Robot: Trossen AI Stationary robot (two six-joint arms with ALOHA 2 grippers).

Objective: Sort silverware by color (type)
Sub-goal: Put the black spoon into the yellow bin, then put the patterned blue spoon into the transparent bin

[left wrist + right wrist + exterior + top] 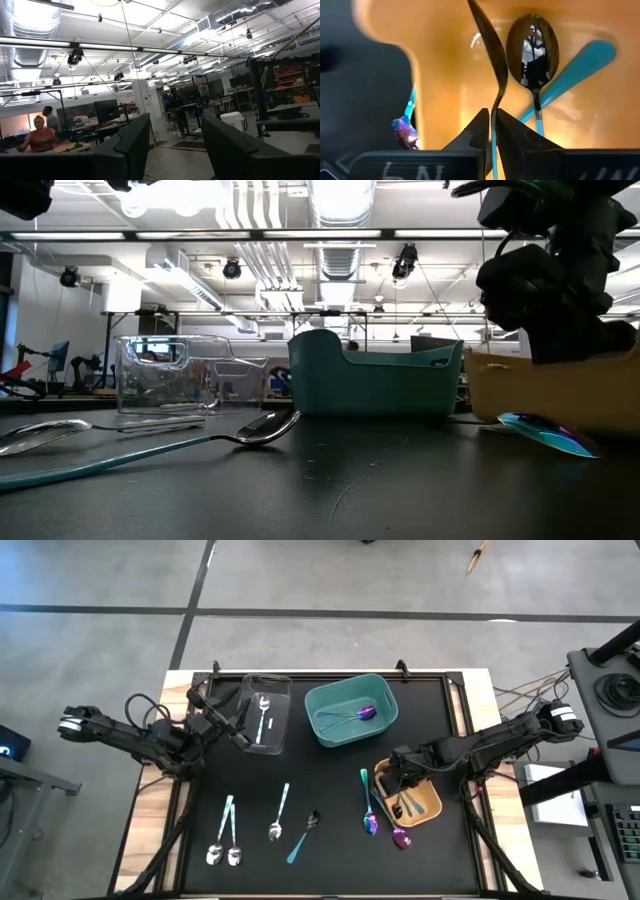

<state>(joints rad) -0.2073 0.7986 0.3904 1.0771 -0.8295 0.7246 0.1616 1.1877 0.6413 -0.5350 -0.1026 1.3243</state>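
The right gripper hangs over the orange bin at the bench's right, pinching a dark spoon by its teal handle, bowl pointing sideways above the bin floor beside another dark spoon. The left gripper, spread, waits by the clear bin.

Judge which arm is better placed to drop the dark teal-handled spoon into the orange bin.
Right. The right gripper already pinches the dark spoon over the orange bin. The left gripper hangs open by the clear bin, far off.

Overhead looks down; low level; both show orange bin.
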